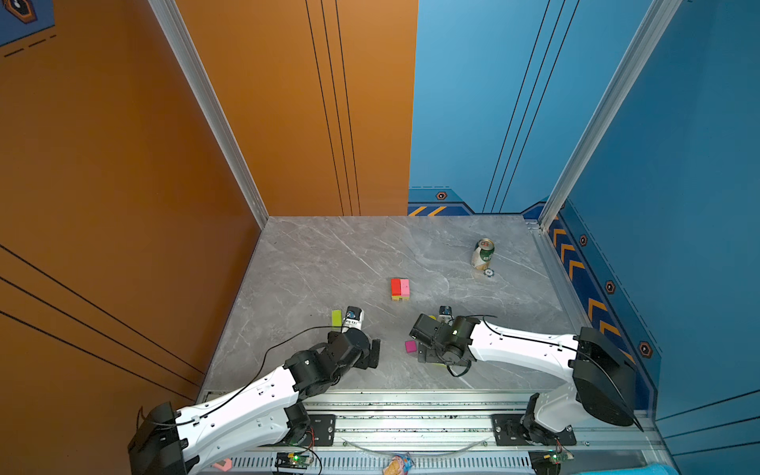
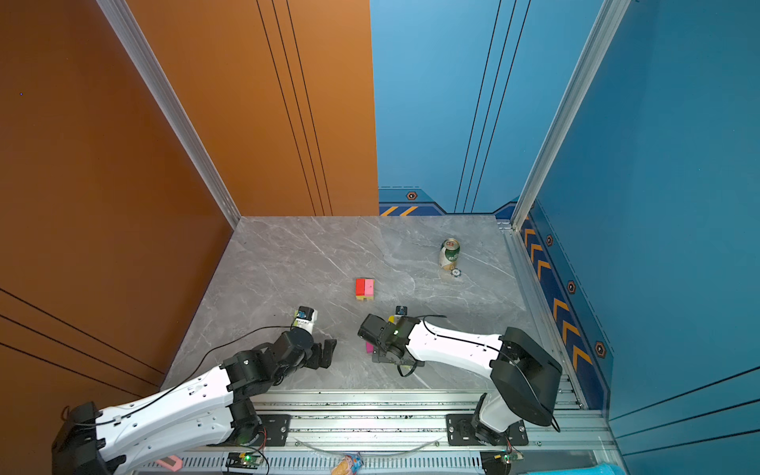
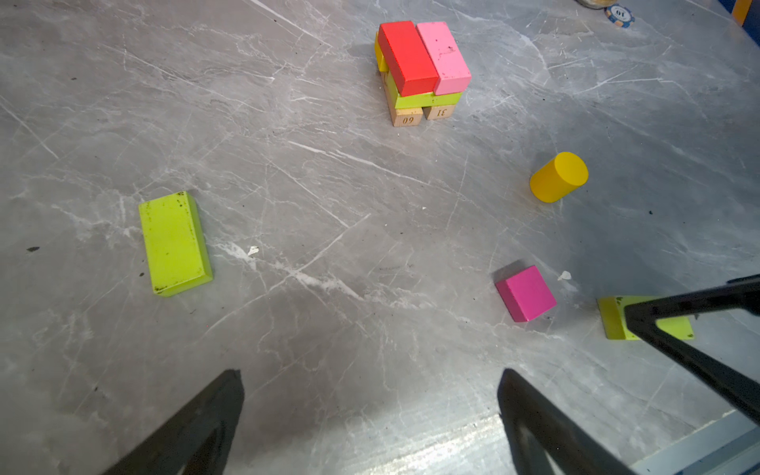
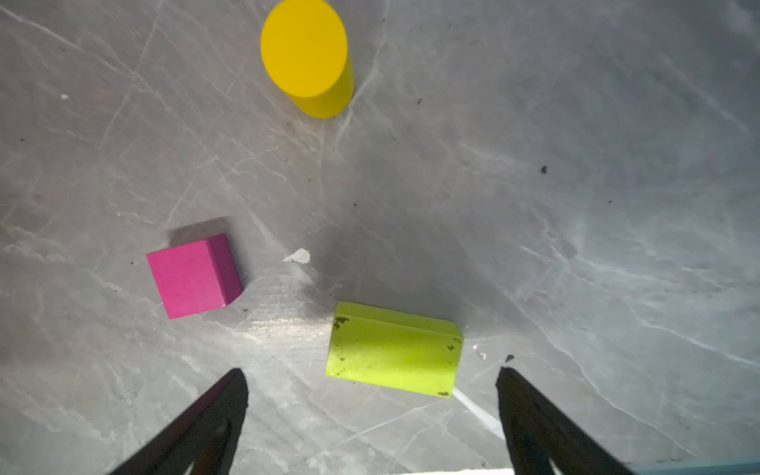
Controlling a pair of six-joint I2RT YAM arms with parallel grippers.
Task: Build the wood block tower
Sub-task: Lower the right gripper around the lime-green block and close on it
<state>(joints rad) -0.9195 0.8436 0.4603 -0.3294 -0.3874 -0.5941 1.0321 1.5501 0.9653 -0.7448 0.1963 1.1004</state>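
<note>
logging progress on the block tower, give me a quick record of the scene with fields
tower: three layers
bottom layer: two tan bars
middle layer: lime-green rectangle, yellow rectangle
top layer: red-orange rectangle, pink rectangle
loose blocks: left lime-green block, magenta cube, yellow cylinder, right lime-green block
left gripper: open, empty, over bare tabletop
right gripper: open, empty, aimed at right lime-green block
other: drink can, poker chip, far right

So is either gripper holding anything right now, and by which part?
Nothing is held. The left gripper is open and empty; the right gripper is open, with a lime-green block lying loose between and just beyond its tips.
</note>
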